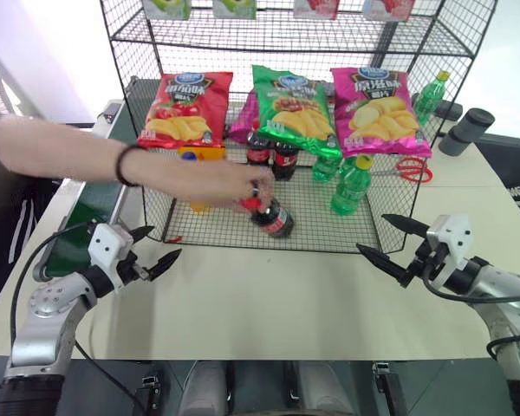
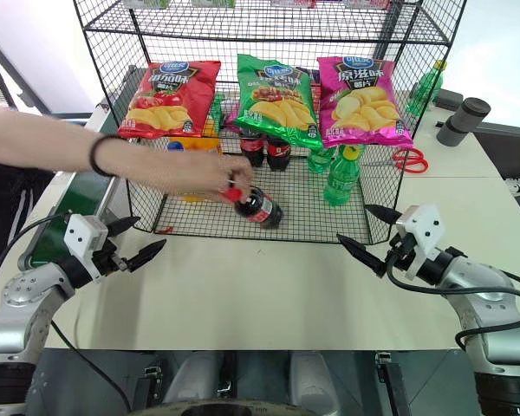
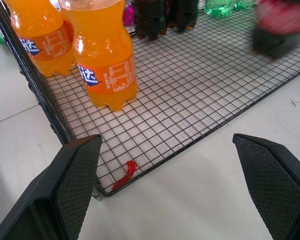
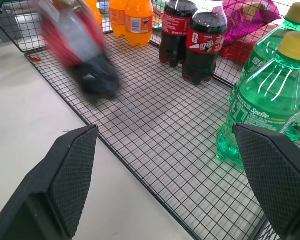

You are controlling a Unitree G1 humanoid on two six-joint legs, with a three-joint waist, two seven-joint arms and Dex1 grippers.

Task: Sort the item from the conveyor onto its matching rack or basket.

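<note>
The left gripper (image 1: 153, 248) is hovering over the table (image 1: 269, 303) with its two black fingers (image 3: 72, 185) spread wide and grasping nothing; it is sitting just outside the front left corner of the rack (image 1: 347, 238), where a small red scrap (image 3: 124, 175) is lying on the grid floor; the right gripper (image 1: 384, 240) is hovering near the rack's front right corner, its fingers (image 4: 70, 175) likewise parted and empty, pointing in toward the mesh floor.

Between the two grippers, a person's hand (image 1: 230, 184) is reaching in from the left and gripping the cola bottle (image 1: 273, 217) by its red-capped end; the bottle is tilting, its dark body low over the front part of the rack's bottom tier, blurred in both wrist views.

Behind it, two more cola bottles (image 4: 190, 40) are standing upright; orange-drink bottles (image 3: 102, 55) are standing at the left side, green Sprite bottles (image 4: 262, 107) at the right; red, green and pink crisp bags (image 1: 286, 108) are hanging across the rack's front.

The conveyor (image 1: 82, 217) is running along the table's left edge, behind the person's arm; red scissors (image 1: 409, 169) are lying on the table to the right of the rack.
</note>
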